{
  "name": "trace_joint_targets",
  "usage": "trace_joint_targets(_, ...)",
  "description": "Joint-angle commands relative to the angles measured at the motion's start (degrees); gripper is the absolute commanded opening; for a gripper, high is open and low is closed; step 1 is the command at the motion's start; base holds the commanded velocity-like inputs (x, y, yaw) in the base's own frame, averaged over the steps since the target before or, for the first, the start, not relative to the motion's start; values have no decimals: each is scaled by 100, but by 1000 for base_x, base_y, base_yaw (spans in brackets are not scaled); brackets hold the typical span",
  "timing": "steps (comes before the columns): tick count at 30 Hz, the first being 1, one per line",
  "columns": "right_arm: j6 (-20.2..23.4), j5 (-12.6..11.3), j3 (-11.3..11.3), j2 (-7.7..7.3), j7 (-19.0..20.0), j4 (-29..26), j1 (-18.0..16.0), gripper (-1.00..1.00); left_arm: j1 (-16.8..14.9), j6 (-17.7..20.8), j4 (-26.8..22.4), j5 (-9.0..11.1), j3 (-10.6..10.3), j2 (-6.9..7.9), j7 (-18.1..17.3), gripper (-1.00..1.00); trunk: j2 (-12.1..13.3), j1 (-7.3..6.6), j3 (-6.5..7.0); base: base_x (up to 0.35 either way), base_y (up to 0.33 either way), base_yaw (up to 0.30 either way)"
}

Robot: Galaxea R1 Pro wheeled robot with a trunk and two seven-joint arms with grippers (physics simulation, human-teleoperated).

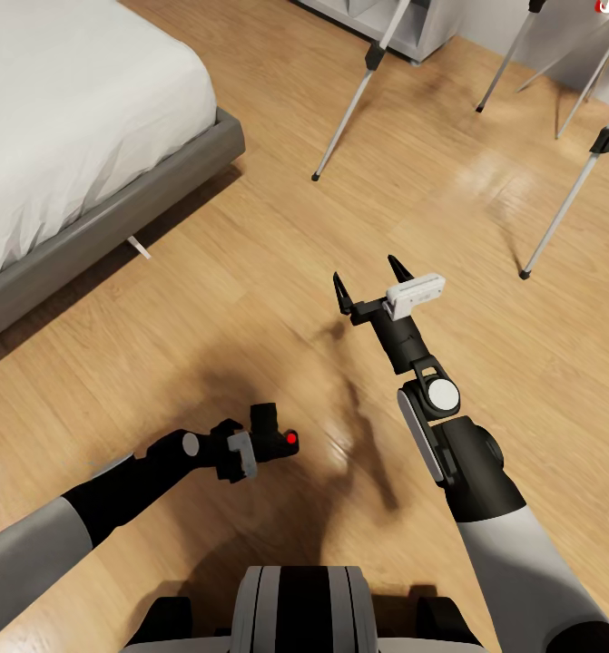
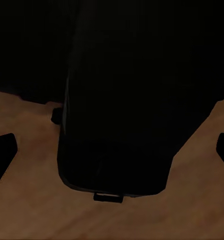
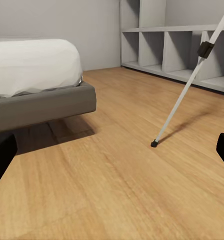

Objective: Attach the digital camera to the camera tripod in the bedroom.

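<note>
Wooden floor (image 1: 250, 299) fills most of the head view, with the grey-framed bed (image 1: 113, 209) and its white mattress (image 1: 59, 109) in the upper left of the frame. Across the upper right stand the thin silver legs of the camera tripod (image 1: 354, 104), their black feet on the boards; its head is cut off by the top edge. Behind one leg, at the top centre, is the corner of a grey cubby shelf (image 1: 404, 27).

At the lower left of the frame the left gripper (image 1: 250, 449) has its fingers clenched on the digital camera (image 1: 272, 435), whose red dot faces up, held above the floor well apart from the tripod. In the left wrist view the dark camera body (image 2: 122, 100) takes up most of the frame, with floor beneath it.

Right of centre, the right gripper (image 1: 369, 281) has its fingers released and spread, holding nothing, pointed toward the tripod legs. Its wrist view shows the bed (image 3: 36, 100), the shelf (image 3: 177, 50) and one tripod leg (image 3: 189, 82) standing on the floor.
</note>
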Motion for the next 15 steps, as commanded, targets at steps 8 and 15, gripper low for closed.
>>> trace_joint_targets(8,-16,-3,-4,3,23,3,-2,100,-3,25,-13,-52,-30,-1,76,100,-1,-1,-3,0,0,0)
trace_joint_targets(15,-16,-5,-4,3,23,3,-2,100,-3,25,0,-49,-46,-2,81,100,-1,-1,-3,0,0,0)
